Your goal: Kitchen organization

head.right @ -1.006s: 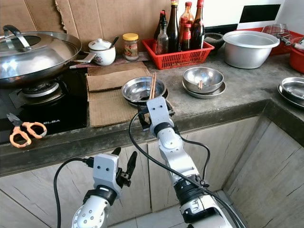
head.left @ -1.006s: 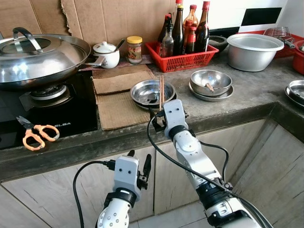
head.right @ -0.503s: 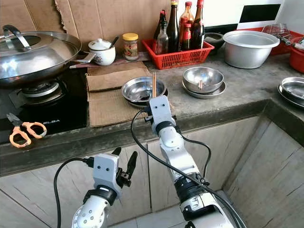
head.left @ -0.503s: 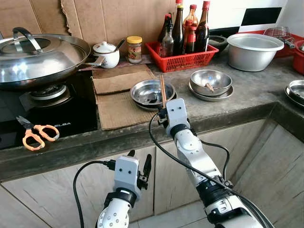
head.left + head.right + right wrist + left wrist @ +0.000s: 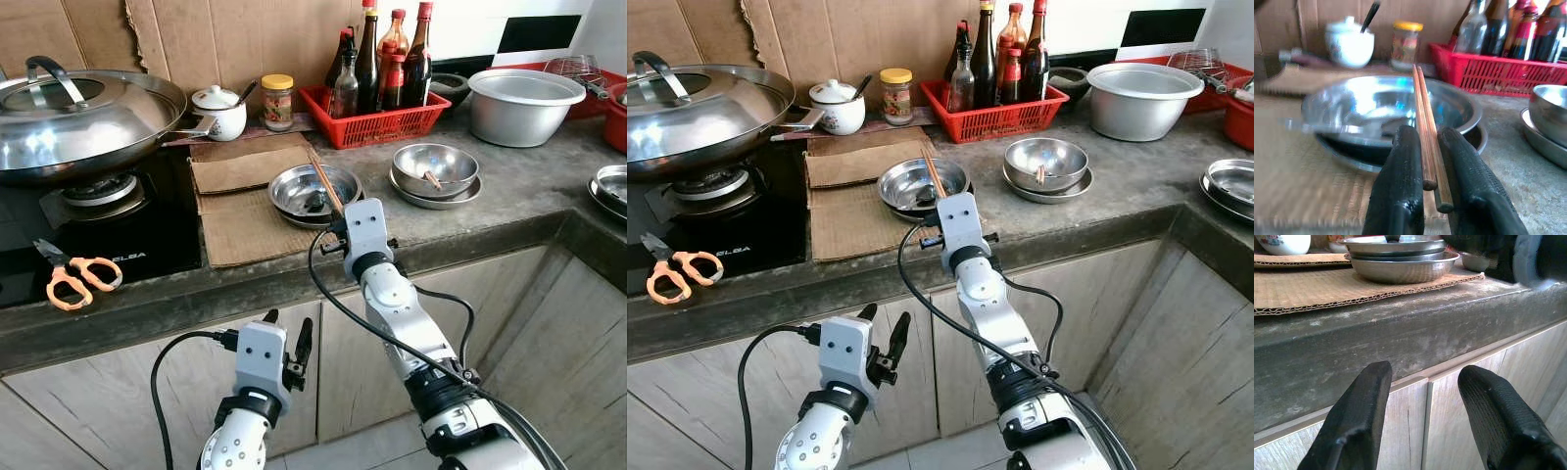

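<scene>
My right gripper (image 5: 339, 227) is shut on a pair of brown wooden chopsticks (image 5: 324, 183) at the counter's front edge. The sticks slant up and to the left over a stacked steel bowl (image 5: 312, 192); in the right wrist view the chopsticks (image 5: 1425, 132) run between the two black fingers (image 5: 1400, 176) towards that bowl (image 5: 1386, 110). My left gripper (image 5: 284, 345) hangs open below the counter, facing the cupboard doors (image 5: 1415, 431), with nothing between its fingers (image 5: 1359, 416).
A second steel bowl (image 5: 435, 166) sits to the right, with a red basket of bottles (image 5: 384, 117) behind. A lidded wok (image 5: 78, 113) is on the stove, orange scissors (image 5: 73, 276) by it. Cardboard mats (image 5: 240, 196), a white pot (image 5: 221, 110), a jar (image 5: 278, 100) and a large basin (image 5: 524, 103) stand around.
My right gripper has shifted slightly right and turned, so the chopsticks now lean to the left over the bowl instead of standing upright. The left arm has not moved.
</scene>
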